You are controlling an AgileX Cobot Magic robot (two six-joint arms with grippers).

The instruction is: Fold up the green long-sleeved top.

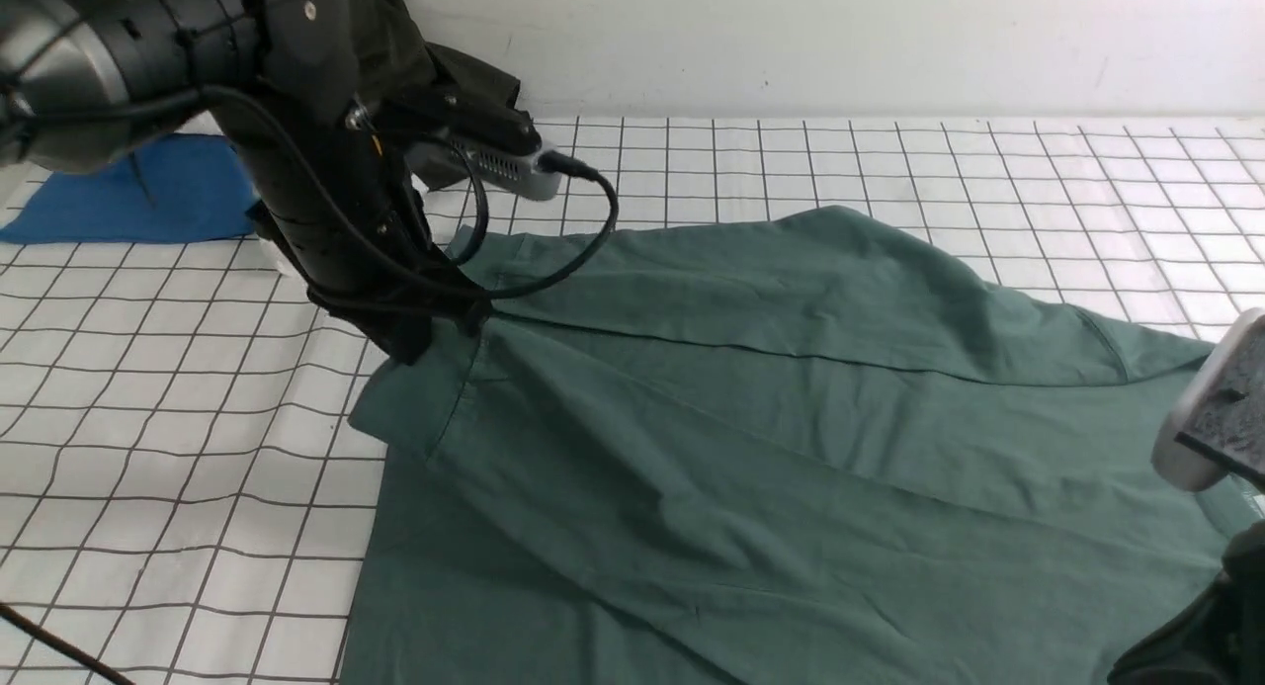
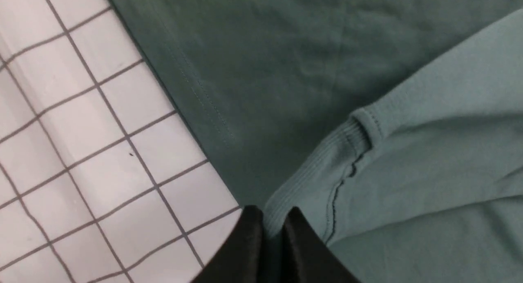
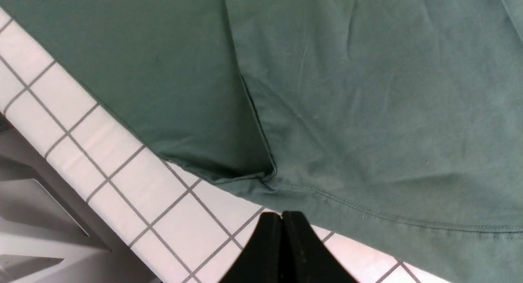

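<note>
The green long-sleeved top (image 1: pixel 771 438) lies spread over the gridded table from the middle to the right. At its left end my left gripper (image 1: pixel 435 334) holds the fabric raised. In the left wrist view that left gripper (image 2: pixel 273 217) is shut on the ribbed cuff (image 2: pixel 314 172) of a sleeve, which lies over the body of the top (image 2: pixel 286 70). My right gripper (image 3: pixel 282 217) is shut on nothing. It hovers over bare table just off the stitched hem (image 3: pixel 388 221) of the top (image 3: pixel 367 91). Only the right arm's white wrist housing (image 1: pixel 1211 408) and part of its black gripper show in the front view.
A bright blue garment (image 1: pixel 138 196) lies at the far left. A dark olive-black garment (image 1: pixel 425 62) sits behind my left arm by the white wall. The white grid-lined cloth (image 1: pixel 148 418) covers the table. Its edge (image 3: pixel 61 181) runs close to my right gripper.
</note>
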